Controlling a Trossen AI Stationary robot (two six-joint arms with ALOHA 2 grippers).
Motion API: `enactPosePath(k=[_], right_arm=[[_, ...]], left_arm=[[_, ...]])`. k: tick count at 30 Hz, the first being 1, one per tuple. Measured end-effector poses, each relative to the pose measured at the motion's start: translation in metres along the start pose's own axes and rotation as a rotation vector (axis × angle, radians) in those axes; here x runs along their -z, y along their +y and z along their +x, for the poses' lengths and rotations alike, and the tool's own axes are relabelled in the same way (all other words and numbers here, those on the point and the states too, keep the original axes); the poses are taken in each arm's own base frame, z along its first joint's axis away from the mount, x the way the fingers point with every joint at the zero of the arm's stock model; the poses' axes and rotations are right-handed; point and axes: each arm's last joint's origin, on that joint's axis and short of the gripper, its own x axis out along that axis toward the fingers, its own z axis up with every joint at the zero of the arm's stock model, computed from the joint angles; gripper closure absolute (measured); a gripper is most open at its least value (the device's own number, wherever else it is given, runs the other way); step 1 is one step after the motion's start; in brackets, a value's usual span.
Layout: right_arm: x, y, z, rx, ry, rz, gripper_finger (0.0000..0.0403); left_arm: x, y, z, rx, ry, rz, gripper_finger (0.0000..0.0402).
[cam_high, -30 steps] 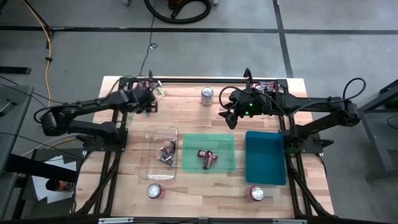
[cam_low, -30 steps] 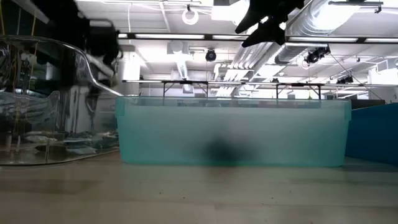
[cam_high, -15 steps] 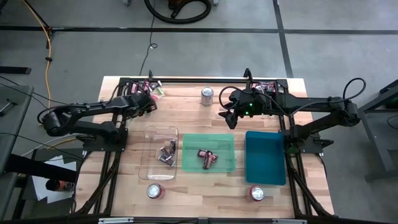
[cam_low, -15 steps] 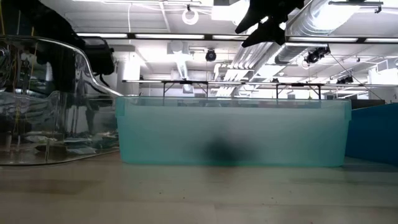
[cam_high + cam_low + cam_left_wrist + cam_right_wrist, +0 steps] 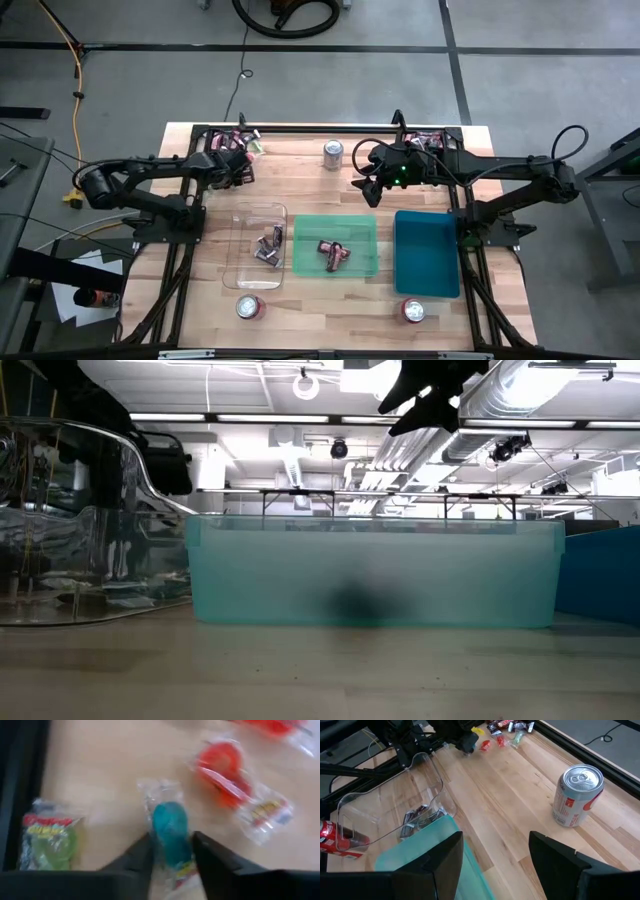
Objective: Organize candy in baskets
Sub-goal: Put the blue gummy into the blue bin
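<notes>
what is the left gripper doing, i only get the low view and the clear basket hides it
observer: The left gripper is down at the table's far left corner, with a blue wrapped candy right at its tip.
operator: anything else lying around it
observer: Yes, a green candy and a red candy lie on the wood either side of the blue one.
operator: and what's that dark blur in the green basket
observer: From above, it is a few maroon-wrapped candies lying in the green basket.
</notes>
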Motion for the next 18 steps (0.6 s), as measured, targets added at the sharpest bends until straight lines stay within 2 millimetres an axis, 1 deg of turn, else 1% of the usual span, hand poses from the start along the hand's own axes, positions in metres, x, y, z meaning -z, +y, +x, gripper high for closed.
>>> enactPosePath(k=[2, 3, 4, 7, 10, 13, 15, 16, 18], right_arm=[[0.0, 0.0, 0.0, 0.0, 0.0, -0.001, 0.0181], [0.0, 0.0, 0.0, 0.0, 0.0, -0.001, 0.0181], [0.0, 0.0, 0.0, 0.0, 0.0, 0.0, 0.0181], [0.0, 0.0, 0.0, 0.0, 0.0, 0.008, 0.0181], [0.0, 0.0, 0.0, -0.001, -0.001, 0.02, 0.0181], [-0.003, 0.002, 0.0, -0.016, -0.034, 0.031, 0.0181], [-0.009, 0.004, 0.0, -0.042, -0.088, 0.033, 0.0181], [-0.012, 0.006, 0.001, -0.061, -0.123, 0.029, 0.0181], [-0.02, 0.01, 0.003, -0.123, -0.193, 0.01, 0.0181]], left_arm=[[-0.004, -0.003, -0.009, 0.051, -0.008, 0.09, 0.0363], [-0.006, -0.005, -0.014, 0.084, -0.019, 0.135, 0.0381], [-0.008, -0.005, -0.02, 0.11, -0.036, 0.17, 0.0388], [-0.018, -0.008, -0.044, 0.203, -0.113, 0.249, 0.0387], [-0.03, -0.012, -0.081, 0.37, -0.239, 0.35, 0.0398], [-0.036, -0.019, -0.125, 0.676, -0.4, 0.52, 0.0397], [-0.034, -0.023, -0.155, 0.904, -0.499, 0.674, 0.0399], [-0.032, -0.024, -0.167, 0.983, -0.543, 0.729, 0.0399], [-0.027, -0.029, -0.184, 1.068, -0.603, 0.776, 0.04]])
